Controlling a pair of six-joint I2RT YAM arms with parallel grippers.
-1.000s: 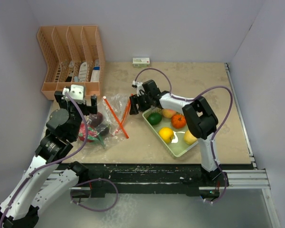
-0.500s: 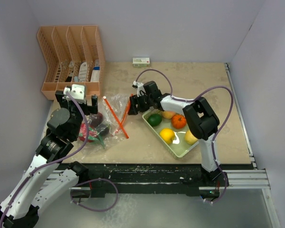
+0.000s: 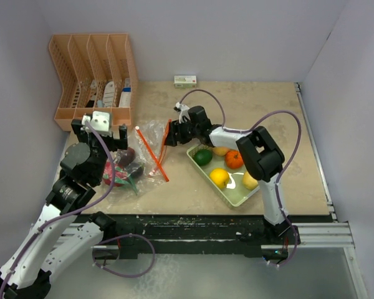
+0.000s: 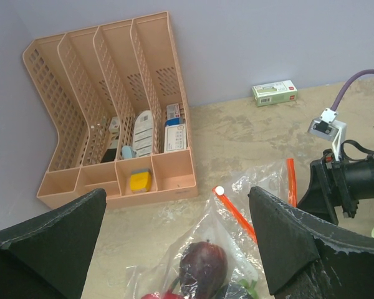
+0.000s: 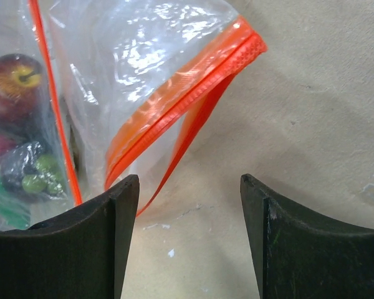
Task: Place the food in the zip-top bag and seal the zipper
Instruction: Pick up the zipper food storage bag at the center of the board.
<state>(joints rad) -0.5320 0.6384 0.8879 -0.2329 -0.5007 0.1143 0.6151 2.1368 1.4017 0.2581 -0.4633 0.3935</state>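
The zip-top bag [image 3: 143,156] lies crinkled left of centre, its mouth turned to the right. Its orange zipper [image 3: 153,156] runs in two strips, with a white slider [image 4: 219,190] at the far end. Inside the bag lie a dark red fruit [image 4: 202,265], a red piece and a purple-green piece [image 5: 31,171]. More food sits in the pale green tray [image 3: 238,197]: a green one [image 3: 203,156], an orange one [image 3: 234,159] and a yellow one [image 3: 219,177]. My left gripper [image 4: 177,193] hovers open over the bag's closed end. My right gripper [image 5: 188,180] is open at the bag's mouth, with the zipper [image 5: 193,81] just ahead of its left finger [image 5: 121,237] and bare table between the fingers.
A peach file rack [image 3: 93,68] with small items stands at the back left. A small green-and-white box [image 3: 185,80] lies by the back wall. Walls close in on the left, back and right. The right arm's purple cable [image 3: 280,118] loops above the tray.
The right gripper has shifted slightly left and turned a little at the bag's mouth, its jaws a little narrower. The left arm has not moved.
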